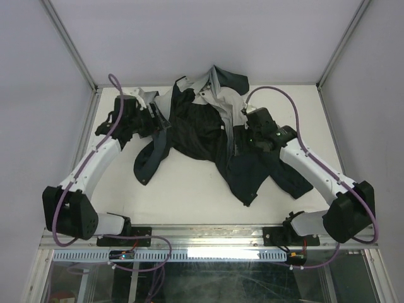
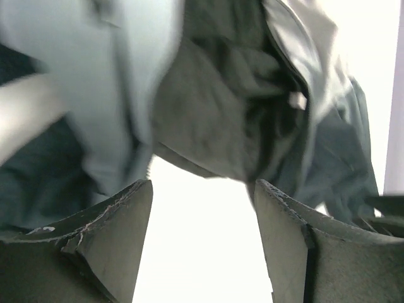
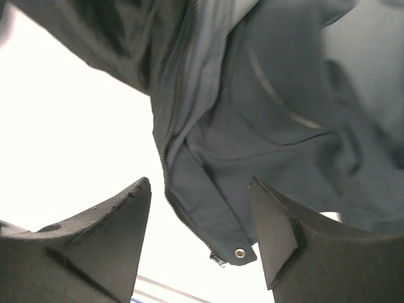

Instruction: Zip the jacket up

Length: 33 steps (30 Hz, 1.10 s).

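**Jacket [image 1: 189,132] crumpled, both jaws open**

We see the jacket lying bunched on the white tabletop [image 1: 189,196], mostly dark fabric with a light grey part toward its far side. The left jaws stand at the jacket's left edge, spread apart with nothing between them. The right jaws, at the jacket's right side, are likewise spread and hold nothing. Just beyond them runs a zipper [image 3: 168,158] edge of the jacket, ending near a metal snap [image 3: 239,253].
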### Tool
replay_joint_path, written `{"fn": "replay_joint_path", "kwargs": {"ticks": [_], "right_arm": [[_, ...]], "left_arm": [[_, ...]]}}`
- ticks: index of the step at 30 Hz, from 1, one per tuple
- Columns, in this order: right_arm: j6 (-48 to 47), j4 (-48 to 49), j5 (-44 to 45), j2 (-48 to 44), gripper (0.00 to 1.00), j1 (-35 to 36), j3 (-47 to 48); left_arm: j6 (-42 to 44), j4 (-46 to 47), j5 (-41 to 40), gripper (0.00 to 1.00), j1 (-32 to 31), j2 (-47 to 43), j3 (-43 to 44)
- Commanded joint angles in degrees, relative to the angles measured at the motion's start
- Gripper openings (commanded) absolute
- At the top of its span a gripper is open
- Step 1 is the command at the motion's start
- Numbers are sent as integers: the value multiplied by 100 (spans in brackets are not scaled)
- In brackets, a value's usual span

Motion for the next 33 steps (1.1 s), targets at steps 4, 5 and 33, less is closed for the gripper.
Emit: {"fn": "replay_joint_path", "kwargs": {"ticks": [4, 5, 33], "right_arm": [[809, 1293, -1004, -54, 57, 168, -1129], [872, 1493, -1112, 15, 54, 192, -1208], [665, 2143, -821, 1616, 57, 624, 441]], "left_arm": [[-342, 128, -7, 68, -1684, -225, -353], [-384, 224, 82, 68, -1847, -87, -322], [-940, 1334, 765, 68, -2138, 1212, -848]]}}
